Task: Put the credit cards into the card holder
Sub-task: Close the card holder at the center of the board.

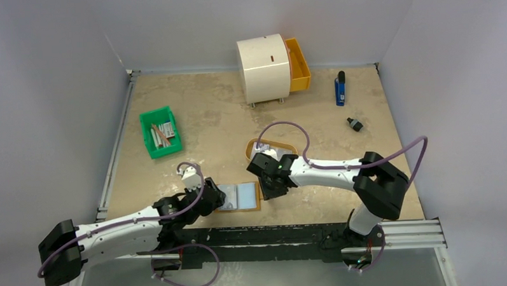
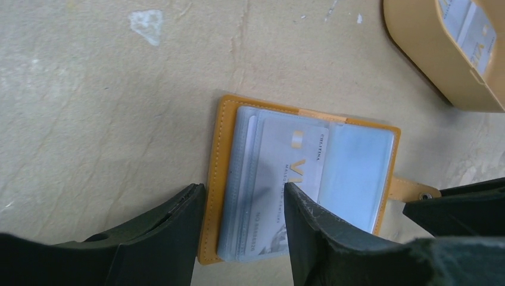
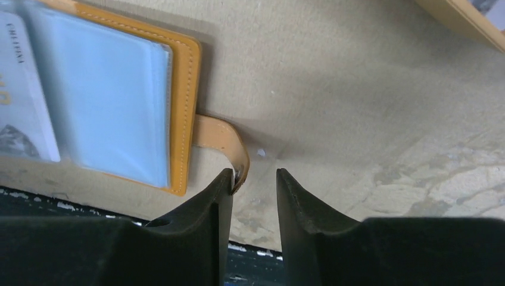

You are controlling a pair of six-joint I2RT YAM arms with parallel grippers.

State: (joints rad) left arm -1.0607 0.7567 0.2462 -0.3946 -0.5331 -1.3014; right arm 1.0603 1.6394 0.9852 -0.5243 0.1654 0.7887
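The left gripper (image 2: 241, 195) stood spread astride an edge of the open wallet (image 2: 213, 179), a card (image 2: 289, 158) sleeved just ahead, while the right gripper (image 3: 255, 176), jaws narrowly apart, touched the strap (image 3: 217, 134) with one fingertip.

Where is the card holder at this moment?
In the top view the card holder lies open on the table, at its near edge, between the left tool and the right tool.

Hemmed in at card holder (image 1: 240, 196): left gripper (image 2: 241, 190) on left edge, right gripper (image 3: 255, 176) at strap (image 3: 220, 137), tray (image 1: 254, 143) just behind. Passable toward green bin (image 1: 144, 129).
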